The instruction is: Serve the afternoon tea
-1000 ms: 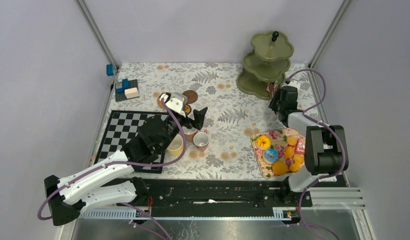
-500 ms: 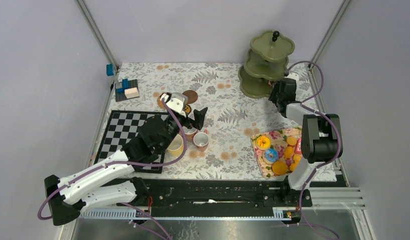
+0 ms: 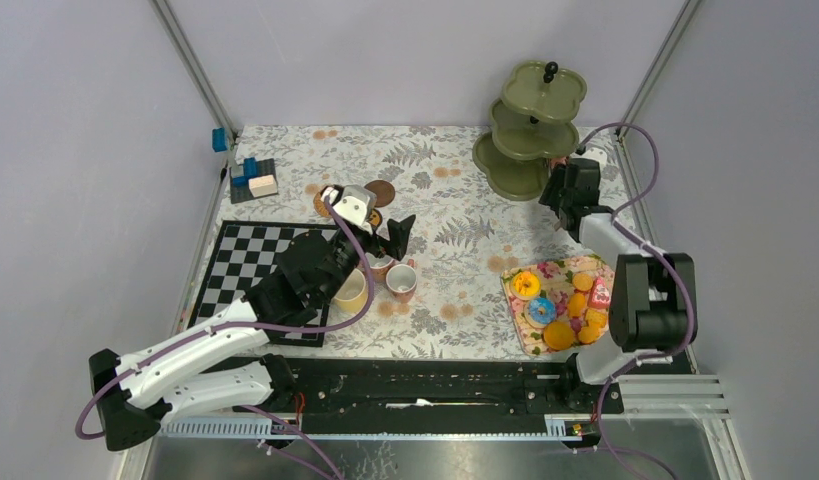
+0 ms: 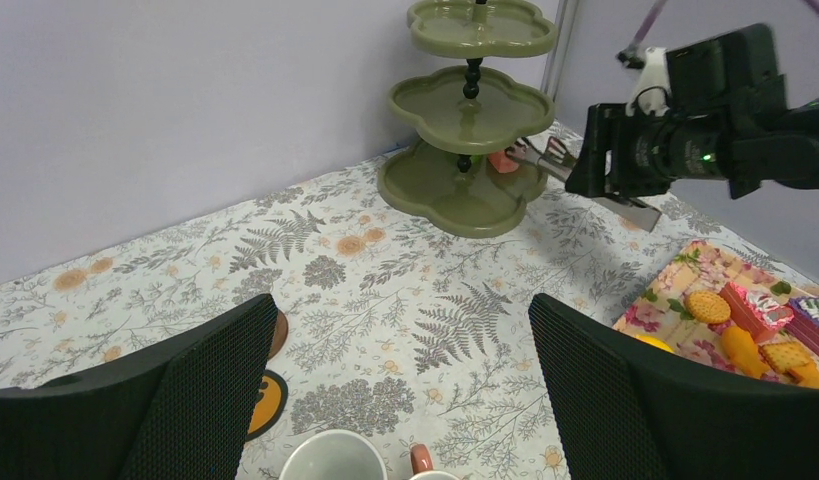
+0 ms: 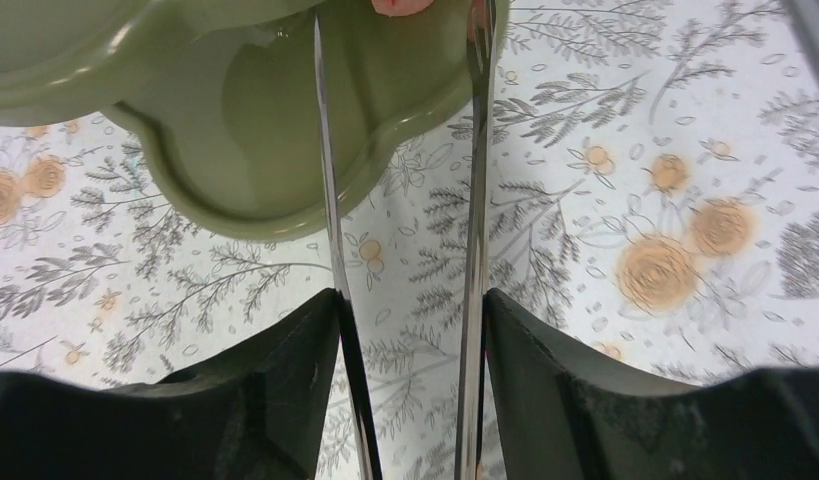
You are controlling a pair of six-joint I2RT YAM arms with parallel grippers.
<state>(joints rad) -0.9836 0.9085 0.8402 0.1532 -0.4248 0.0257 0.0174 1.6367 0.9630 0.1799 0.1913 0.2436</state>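
A: What is the right claw (image 5: pixel 410 300) doing?

B: It grips a pair of thin metal tongs (image 5: pixel 474 200), one blade lying along each finger. The blades stand apart, and their tips reach over the lowest tier of the olive-green stand (image 3: pixel 530 130) at the far right of the tabletop (image 3: pixel 455 215).

A: Anything at the tips?

B: A small pink sweet (image 4: pixel 502 160) lies on that lowest tier, right by them. The wrist view cuts it off at the edge, so I cannot tell whether a blade touches it.

A: And the left claw (image 4: pixel 402 300)?

B: Spread wide, holding nothing. It hangs above the cluster of mugs in the middle of the tabletop. The yellow mug (image 3: pixel 351 292) is nearest the arm, with two pinkish mugs (image 3: pixel 401 283) just beside it.

A: The coasters?

B: Round brown coasters (image 3: pixel 382 192) lie beyond the mugs, apart from them.

A: Where are the other sweets?

B: On a flowered mat (image 3: pixel 555 270) at the near right, beside the right arm's base. There are donuts (image 3: pixel 526 284) and orange cookies (image 3: pixel 583 282), well apart from the stand.

A: Anything else?

B: A chessboard (image 3: pixel 240 265) lies at the left, partly under the left arm.
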